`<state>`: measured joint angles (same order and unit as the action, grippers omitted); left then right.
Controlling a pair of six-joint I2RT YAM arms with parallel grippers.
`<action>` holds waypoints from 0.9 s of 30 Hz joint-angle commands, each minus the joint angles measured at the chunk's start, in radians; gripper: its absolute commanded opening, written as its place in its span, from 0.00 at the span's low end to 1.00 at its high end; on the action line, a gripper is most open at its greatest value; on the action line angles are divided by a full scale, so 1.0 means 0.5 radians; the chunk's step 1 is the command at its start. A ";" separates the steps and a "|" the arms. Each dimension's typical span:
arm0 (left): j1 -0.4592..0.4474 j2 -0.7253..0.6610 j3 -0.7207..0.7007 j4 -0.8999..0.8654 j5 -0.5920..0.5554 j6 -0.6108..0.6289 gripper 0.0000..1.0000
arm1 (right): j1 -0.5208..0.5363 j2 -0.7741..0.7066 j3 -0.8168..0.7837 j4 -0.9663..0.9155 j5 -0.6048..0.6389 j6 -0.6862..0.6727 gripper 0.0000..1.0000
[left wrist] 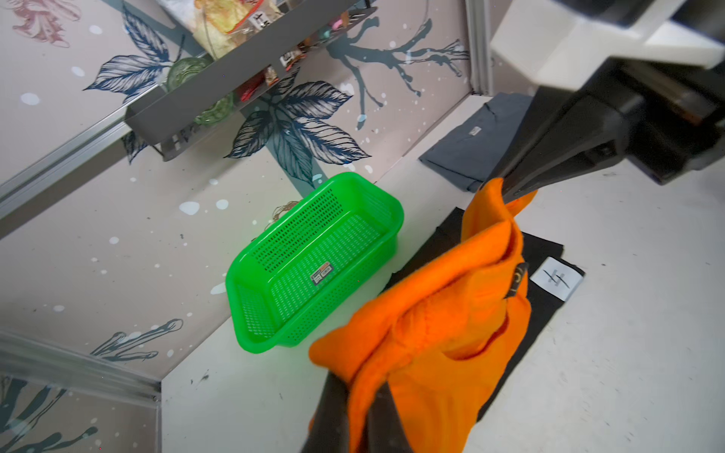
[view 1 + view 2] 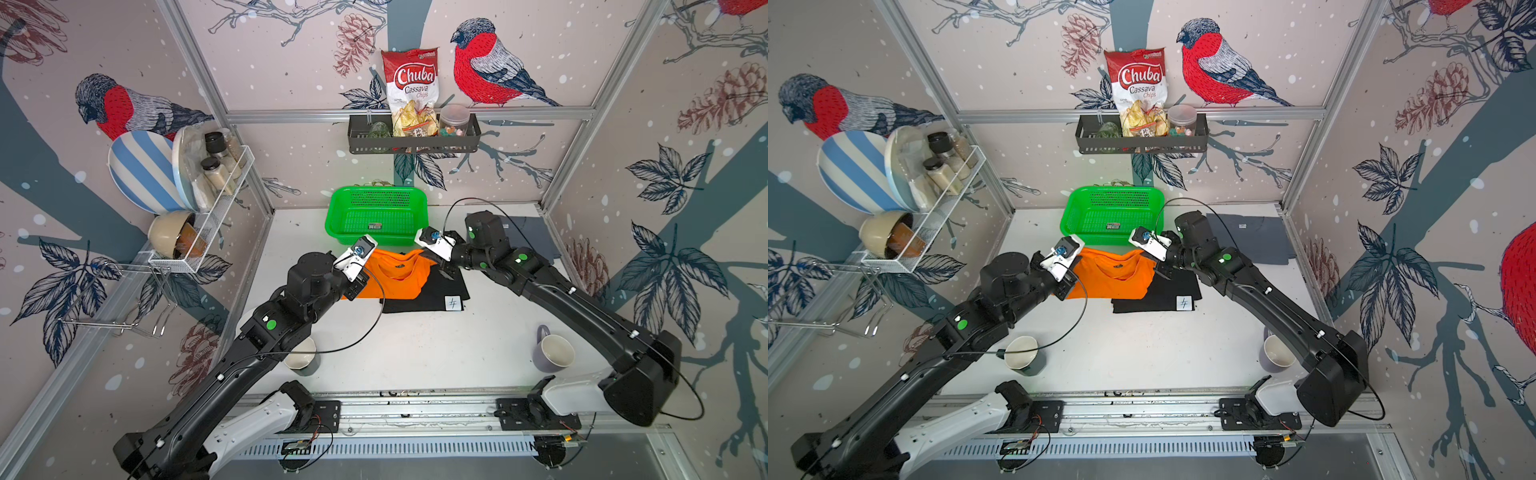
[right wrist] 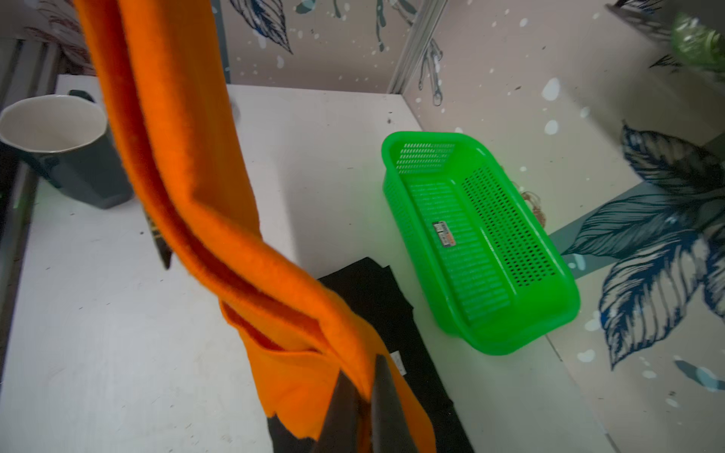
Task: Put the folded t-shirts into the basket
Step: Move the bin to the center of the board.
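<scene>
Nearest the lens in both top views, a metal rail [image 2: 415, 409] carrying the two arm bases runs along the bottom of the frame. Just above it on the white table [image 2: 415, 345] stand a dark mug [image 2: 1021, 353] at lower left and a lilac mug [image 2: 552, 353] at lower right.

At the centre of the frame, the left gripper [image 2: 358, 289] is pinched tight on the left edge of the orange t-shirt [image 2: 395, 274]. The right gripper [image 2: 446, 272] is clamped on its upper right corner. Both wrist views show the dark fingers [image 1: 382, 415] closed over folds of orange cloth, which hangs and sags between the two grippers, raised off the table.

The orange t-shirt overlaps the upper left part of the black t-shirt [image 2: 432, 299]. That one lies flat just right of centre, with its white tag [image 2: 453, 303] at the lower right corner.

The grey-blue t-shirt [image 2: 1250, 237] lies flat right of centre, against the right wall and partly behind the right arm.

The basket [image 2: 382, 198] sits just above the orange t-shirt, against the back wall. A small sticker [image 2: 375, 226] is on its floor.
</scene>
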<state>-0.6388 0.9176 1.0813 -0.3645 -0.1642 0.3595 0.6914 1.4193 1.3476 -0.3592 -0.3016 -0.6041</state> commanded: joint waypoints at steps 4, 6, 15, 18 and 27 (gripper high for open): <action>0.242 0.272 0.010 0.596 0.096 -0.113 0.00 | -0.055 0.210 0.260 0.195 0.305 -0.021 0.00; 0.327 0.370 0.007 0.698 0.142 -0.160 0.00 | -0.087 0.285 0.305 0.295 0.342 0.016 0.00; 0.591 0.855 0.193 1.099 0.420 -0.330 0.00 | -0.116 0.707 0.668 0.605 0.541 -0.024 0.00; 0.647 1.039 0.265 1.247 0.474 -0.322 0.00 | -0.121 0.866 0.805 0.651 0.633 -0.075 0.00; 0.749 1.639 0.467 1.602 0.504 -0.181 0.00 | -0.156 1.241 0.940 0.951 0.728 -0.138 0.00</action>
<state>-0.2695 1.6802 1.2926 0.3172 0.0753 0.2184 0.6140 2.0087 1.8042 0.0090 0.0376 -0.6552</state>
